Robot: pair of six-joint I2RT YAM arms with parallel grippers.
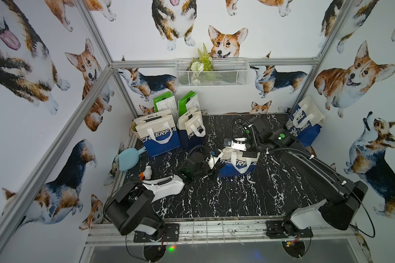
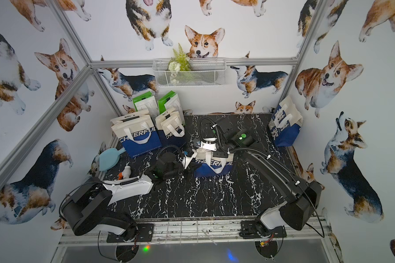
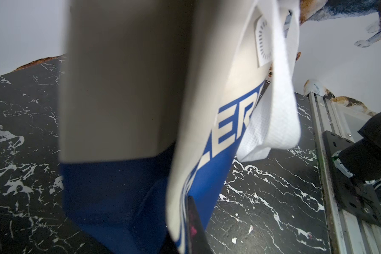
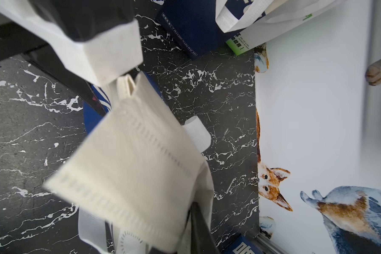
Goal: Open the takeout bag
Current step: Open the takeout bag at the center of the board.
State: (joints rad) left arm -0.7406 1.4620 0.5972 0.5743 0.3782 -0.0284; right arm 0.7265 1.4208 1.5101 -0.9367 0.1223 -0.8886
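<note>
Cream and blue fabric takeout bag stood centrally on a black, white-veined marble-look table, enclosed by corgi-print walls.
Its edge is pinched by the closed left fingers; the right fingers are at its rim, their spread undiscernible.

Underfoot, a black marble-patterned tabletop with white veins. At far left, a large cream-and-blue bag standing upright, a smaller bag of the same colours just to its right, and two green-and-white bags behind them against the far wall. At far right, a blue-and-white bag leaning at the right wall. At the left edge, a light blue scoop; nearer, a small white-and-orange object. On the far wall, a white wire basket holding a green plant, amid corgi wallpaper.
</note>
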